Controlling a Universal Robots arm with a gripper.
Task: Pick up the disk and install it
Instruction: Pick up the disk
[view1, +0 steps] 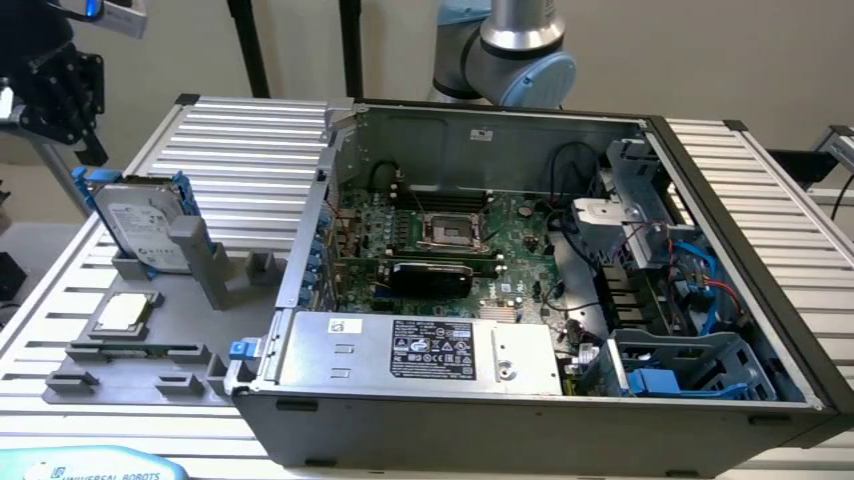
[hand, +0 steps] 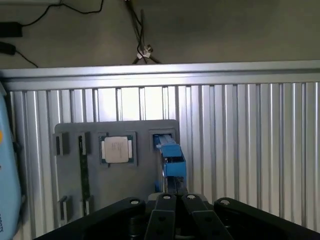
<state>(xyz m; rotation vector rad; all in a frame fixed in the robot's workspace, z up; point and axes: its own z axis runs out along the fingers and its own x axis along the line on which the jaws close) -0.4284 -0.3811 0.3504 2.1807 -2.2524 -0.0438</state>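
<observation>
The disk (view1: 138, 228), a silver-grey hard drive with a white label in a blue frame, stands upright in a slot of the grey fixture tray (view1: 134, 375) at the exterior view's left. In the wrist view it appears edge-on as a blue frame (hand: 170, 155) below my fingers. My gripper (view1: 88, 140) hangs above and behind the disk, apart from it. Its black fingertips (hand: 166, 201) are pressed together, so the gripper (hand: 177, 200) is shut with nothing in it.
An open computer case (view1: 747, 300) lies at the exterior view's right, holding a motherboard (view1: 441, 235), a long silver box with a black label (view1: 427, 350) and a blue drive cage (view1: 694, 365). A small square chip (hand: 117, 149) rests on the tray. The ribbed metal table (view1: 254, 140) carries everything.
</observation>
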